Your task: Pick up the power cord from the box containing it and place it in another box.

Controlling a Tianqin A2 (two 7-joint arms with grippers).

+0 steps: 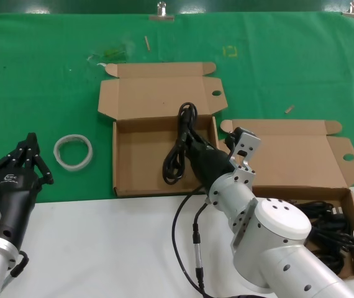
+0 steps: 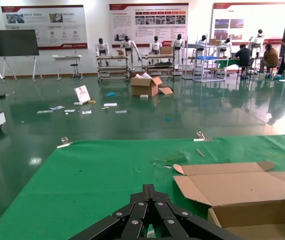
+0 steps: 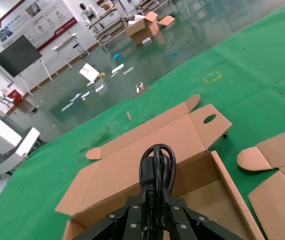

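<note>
The power cord (image 1: 176, 162), a narrow black hank, hangs in my right gripper (image 1: 189, 144), which is shut on it over the open plain-lidded box (image 1: 140, 155) at the table's middle. The cord's far loop reaches the box's back wall. In the right wrist view the cord (image 3: 156, 165) sticks out between the shut fingers of the gripper (image 3: 157, 199), above that box (image 3: 202, 195). The wing-flapped box (image 1: 289, 162) stands right of it, its lid (image 3: 282, 160) open. My left gripper (image 1: 31, 152) is shut and empty over the green cloth at the left; it also shows in the left wrist view (image 2: 149, 190).
A heap of many black cables (image 1: 332, 223) fills the wing-flapped box's tray at the front right. A white tape ring (image 1: 73, 151) lies on the green cloth (image 1: 40, 81) between my left gripper and the middle box. A white surface (image 1: 102, 248) lies in front.
</note>
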